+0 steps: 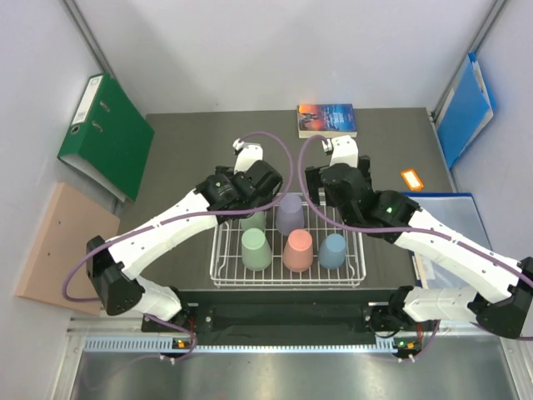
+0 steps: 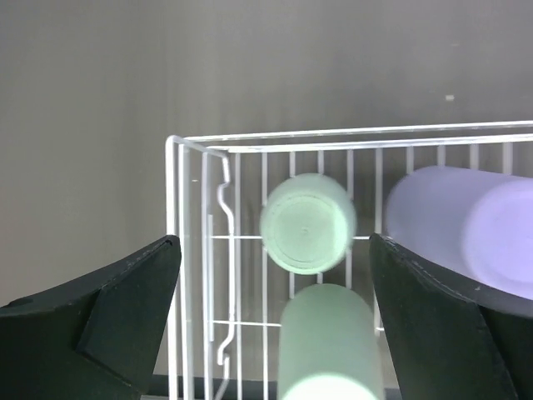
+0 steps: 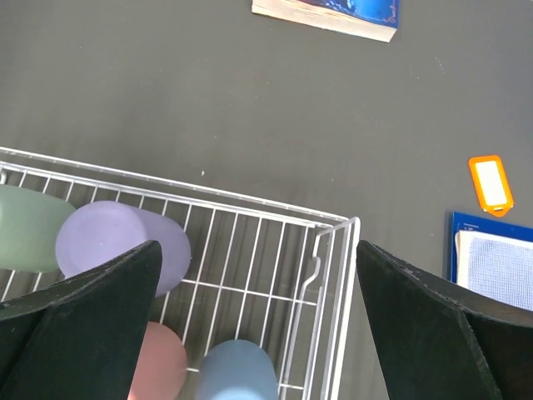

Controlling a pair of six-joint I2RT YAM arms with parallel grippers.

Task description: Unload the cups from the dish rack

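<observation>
Left pincer [image 2: 271,267] and right pincer [image 3: 258,267] gape empty; centre the left around the rear green cup [image 2: 306,223] before closing.

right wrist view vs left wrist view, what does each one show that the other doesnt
Only the right wrist view: the book, the orange tag, a blue folder, the salmon cup, the blue cup and the right far corner of the dish rack.
Only the left wrist view: a second green cup, nearer that camera, and the rack's left far corner.
Both: the rack's far wire edge, the lavender cup, apparently the same in both, one green cup beside it, and the dark table.
</observation>
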